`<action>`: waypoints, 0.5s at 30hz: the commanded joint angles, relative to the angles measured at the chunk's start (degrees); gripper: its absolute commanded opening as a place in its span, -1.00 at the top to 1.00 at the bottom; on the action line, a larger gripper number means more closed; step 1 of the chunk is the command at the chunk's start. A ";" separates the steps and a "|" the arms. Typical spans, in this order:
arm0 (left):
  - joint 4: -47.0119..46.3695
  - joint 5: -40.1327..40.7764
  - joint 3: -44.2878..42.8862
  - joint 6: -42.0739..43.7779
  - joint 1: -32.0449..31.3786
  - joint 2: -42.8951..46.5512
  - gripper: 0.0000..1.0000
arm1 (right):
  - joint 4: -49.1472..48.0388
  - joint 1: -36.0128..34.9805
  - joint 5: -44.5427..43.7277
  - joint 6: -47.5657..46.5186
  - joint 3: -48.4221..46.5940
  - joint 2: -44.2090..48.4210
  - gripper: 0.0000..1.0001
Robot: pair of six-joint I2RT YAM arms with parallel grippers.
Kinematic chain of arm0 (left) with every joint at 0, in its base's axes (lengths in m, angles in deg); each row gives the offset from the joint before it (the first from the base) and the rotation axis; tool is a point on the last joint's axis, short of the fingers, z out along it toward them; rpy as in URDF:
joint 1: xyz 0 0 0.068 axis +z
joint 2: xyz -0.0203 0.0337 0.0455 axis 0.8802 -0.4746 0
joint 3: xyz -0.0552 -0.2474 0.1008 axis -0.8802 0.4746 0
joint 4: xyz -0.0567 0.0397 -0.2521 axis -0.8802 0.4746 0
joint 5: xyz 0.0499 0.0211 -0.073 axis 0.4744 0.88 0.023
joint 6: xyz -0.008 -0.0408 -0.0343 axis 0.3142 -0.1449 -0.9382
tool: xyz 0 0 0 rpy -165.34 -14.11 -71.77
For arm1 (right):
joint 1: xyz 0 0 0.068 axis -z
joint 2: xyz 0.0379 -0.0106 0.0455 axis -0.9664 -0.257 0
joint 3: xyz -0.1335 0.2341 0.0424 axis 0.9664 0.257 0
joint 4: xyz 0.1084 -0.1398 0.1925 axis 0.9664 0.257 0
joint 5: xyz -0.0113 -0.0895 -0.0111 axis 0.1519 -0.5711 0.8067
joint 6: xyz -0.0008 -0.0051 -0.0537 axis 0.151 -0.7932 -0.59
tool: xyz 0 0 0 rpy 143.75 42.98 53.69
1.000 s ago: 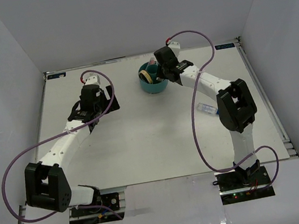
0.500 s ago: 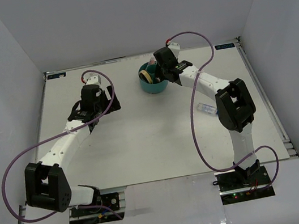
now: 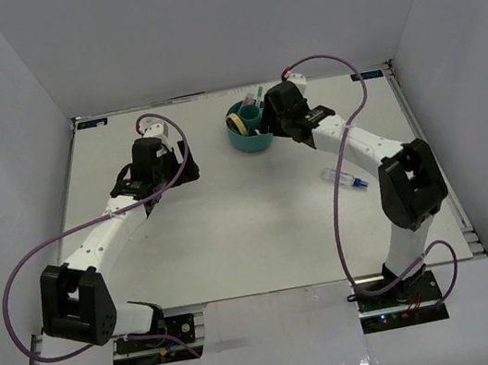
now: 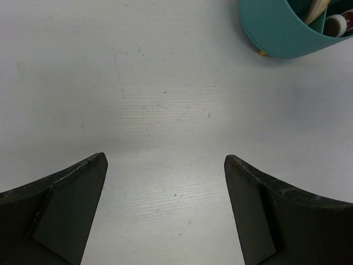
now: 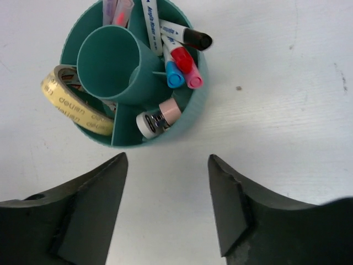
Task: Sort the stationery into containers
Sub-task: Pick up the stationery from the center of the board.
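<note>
White walls box in a pale table [image 3: 233, 231] with both arm bases at its near edge. On the left, the left gripper [image 4: 165, 160] hangs low over bare tabletop with its fingers spread wide and nothing between them. It reads as parked out of the way, near the teal organizer [image 4: 276, 33] but apart from it. The organizer stands at the far middle of the table, and its ring compartments are sorted by kind. The pens [image 5: 176, 55] lean together caps-up in one section, the tan loop [image 5: 71, 102] stands on edge in another, and small capped bottles sit in a third, while the centre well [image 5: 107, 58] looks empty. Just beside it, the right gripper [image 5: 168, 160] hovers with fingers parted and empty, probably freed for another pick. Farther right, the blue-capped clear bottle [image 3: 345, 179] lies on its side on the table, well apart from the organizer and not yet sorted.
</note>
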 commanded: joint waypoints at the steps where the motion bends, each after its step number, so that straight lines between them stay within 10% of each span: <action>1: -1.59 -3.68 0.39 1.80 0.05 1.82 -0.96 | -1.97 1.71 0.27 -3.20 5.92 10.37 -0.40; 15: -3.26 -15.98 1.01 4.44 0.13 1.91 -0.96 | -4.26 19.72 3.79 1.44 41.17 37.38 -0.55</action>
